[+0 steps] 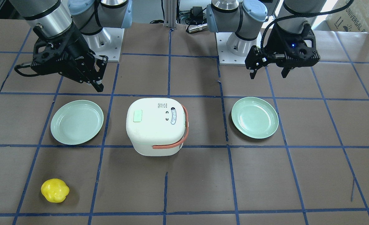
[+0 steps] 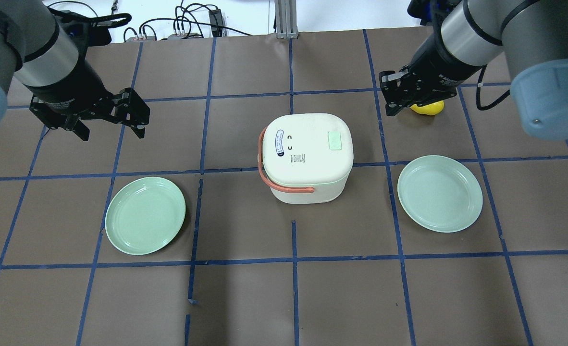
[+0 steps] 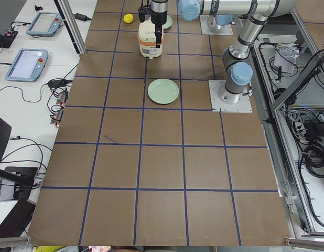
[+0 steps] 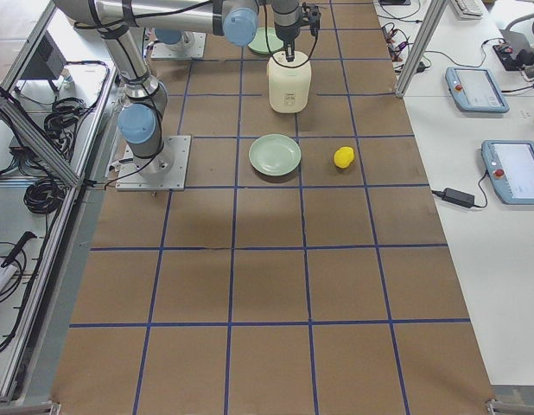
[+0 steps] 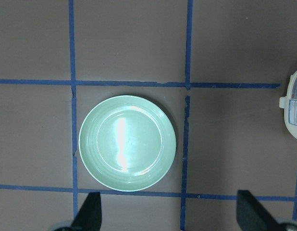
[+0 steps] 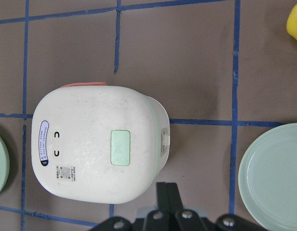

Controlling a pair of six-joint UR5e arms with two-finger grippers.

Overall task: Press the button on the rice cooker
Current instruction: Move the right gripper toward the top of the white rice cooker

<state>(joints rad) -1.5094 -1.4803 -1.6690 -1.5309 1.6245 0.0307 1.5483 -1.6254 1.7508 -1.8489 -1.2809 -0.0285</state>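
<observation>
The white rice cooker (image 1: 156, 125) with a salmon handle stands at the table's middle, and it also shows in the overhead view (image 2: 308, 154). A pale green button (image 1: 137, 116) sits on its lid toward my right side, and it also shows in the overhead view (image 2: 334, 141) and the right wrist view (image 6: 120, 147). My right gripper (image 1: 99, 87) (image 2: 390, 109) (image 6: 167, 190) is shut and empty, above the table beside the cooker's button side, apart from it. My left gripper (image 1: 268, 74) (image 2: 111, 133) (image 5: 170, 216) is open and empty, above the left plate's area.
A pale green plate (image 2: 145, 215) lies left of the cooker and another (image 2: 440, 193) lies right of it. A yellow lemon-like object (image 1: 55, 190) lies on the far right part of the table, partly behind my right gripper in the overhead view (image 2: 430, 108).
</observation>
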